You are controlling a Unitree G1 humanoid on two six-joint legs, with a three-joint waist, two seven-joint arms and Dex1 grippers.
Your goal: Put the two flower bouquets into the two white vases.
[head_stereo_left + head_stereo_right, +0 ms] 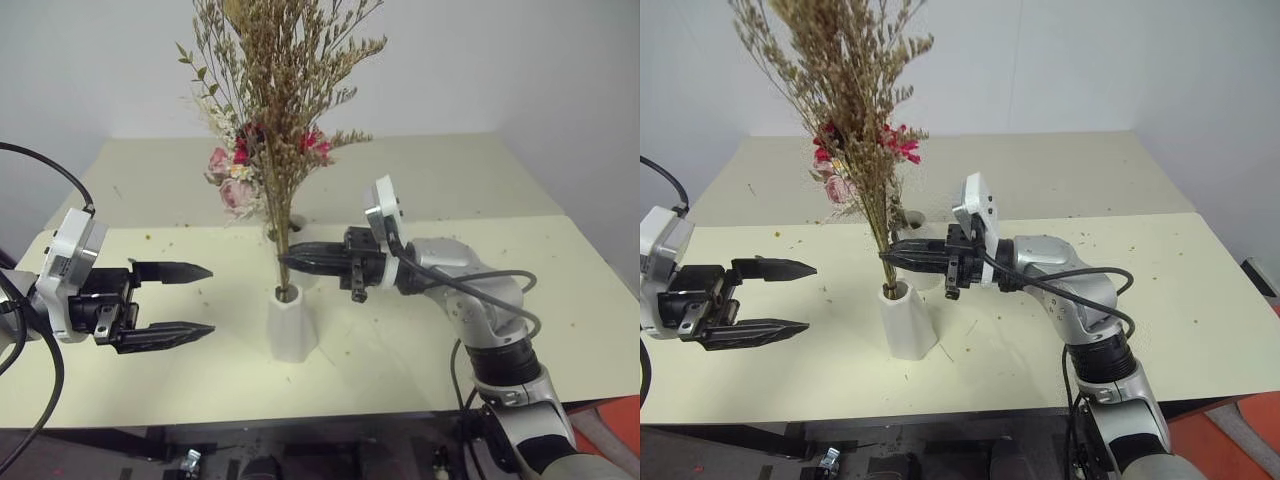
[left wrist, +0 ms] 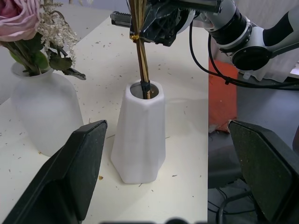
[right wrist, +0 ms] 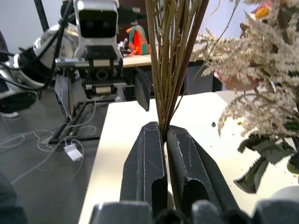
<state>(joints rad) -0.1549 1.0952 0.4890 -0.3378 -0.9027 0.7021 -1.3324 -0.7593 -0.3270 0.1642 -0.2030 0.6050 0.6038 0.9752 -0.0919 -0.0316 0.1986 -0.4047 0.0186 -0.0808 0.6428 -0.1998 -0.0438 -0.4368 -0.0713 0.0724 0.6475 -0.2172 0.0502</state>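
Left eye view shows my left gripper (image 1: pixel 200 300) low at the left of the frame, wrist level, its two black tapered fingers spread wide apart with nothing between them, pointing toward the centre. My right arm comes in from the lower right, bent at the elbow, forearm level across the middle of the frame; my right gripper (image 1: pixel 284 259) is pinched tight on the stems of the tan grassy bunch (image 1: pixel 285 60), just above the mouth of the cone vase (image 1: pixel 291 325).

That vase is matte white, faceted, wider at the base, standing upright on the pale cream table (image 1: pixel 580 290) at lower centre, between my two grippers. The thin, stiff straw-coloured stems run down into its round mouth; the feathery tan spray fans up past the top edge.

Behind it, in the left wrist view at the left, stands the rounded bottle vase (image 2: pixel 44 109), smooth white, holding the fuller bunch (image 2: pixel 21 21) with a pale pink rose and green leaves.
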